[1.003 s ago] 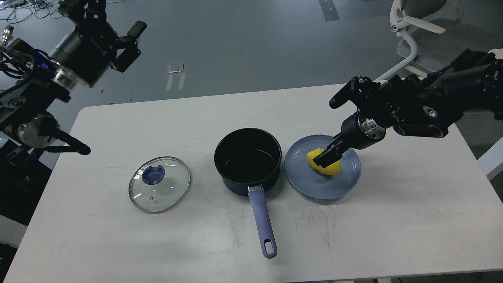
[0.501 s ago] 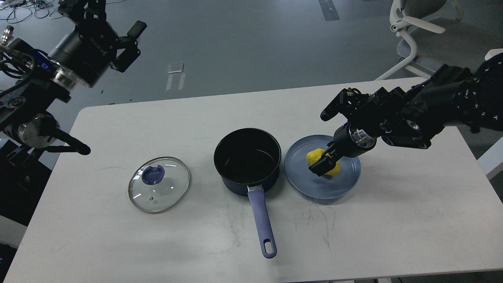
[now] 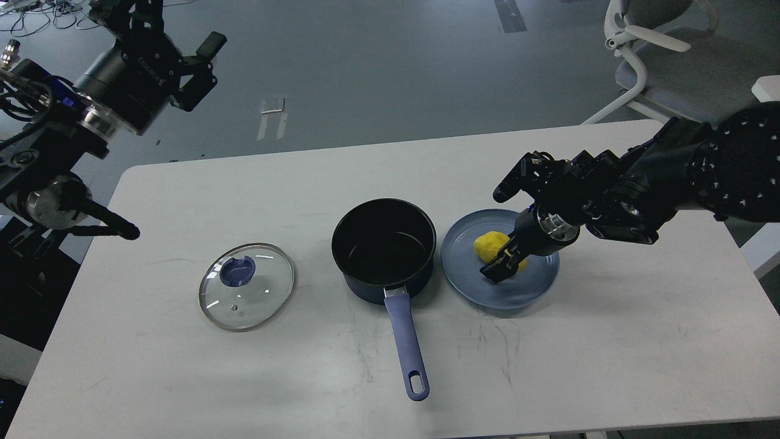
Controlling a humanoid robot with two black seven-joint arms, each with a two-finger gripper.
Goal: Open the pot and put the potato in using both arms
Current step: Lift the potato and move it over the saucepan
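The right tool (image 3: pixel 496 268) is pinching the lumpy yellow potato (image 3: pixel 491 246) on the round blue plate (image 3: pixel 530 289) right of the uncovered navy saucepan (image 3: pixel 384 247), apparently for transfer, while the left tool (image 3: pixel 198 67) is hanging spread, well clear.

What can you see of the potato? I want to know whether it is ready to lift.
The potato is small, lumpy, bright yellow and smooth-skinned. It lies on the blue plate, right of the open pot. The right gripper is down over its near right side, hiding part of it; a firm grip cannot be confirmed.
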